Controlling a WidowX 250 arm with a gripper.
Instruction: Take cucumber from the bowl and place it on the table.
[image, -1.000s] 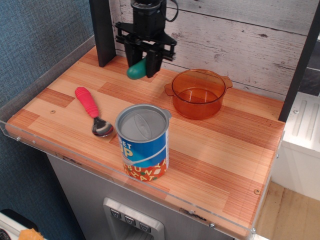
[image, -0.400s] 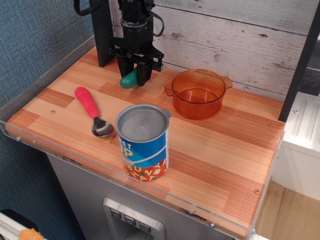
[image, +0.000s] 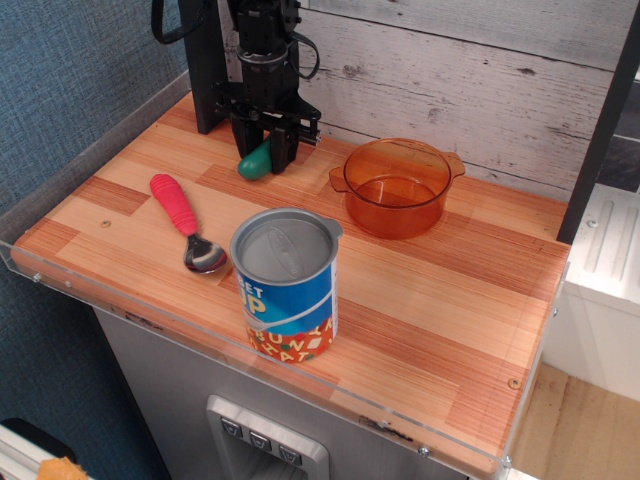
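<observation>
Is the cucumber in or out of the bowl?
Out. The cucumber sits in the claw at the table, left of the empty bowl.

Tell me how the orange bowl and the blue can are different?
The bowl is see-through orange, low and wide, with two small handles. The can is taller, metal, with a blue label and no handles. The bowl sits near the back wall, the can nearer the front. Both stand upright; the bowl is open-topped and looks empty, the can has a grey lid.
</observation>
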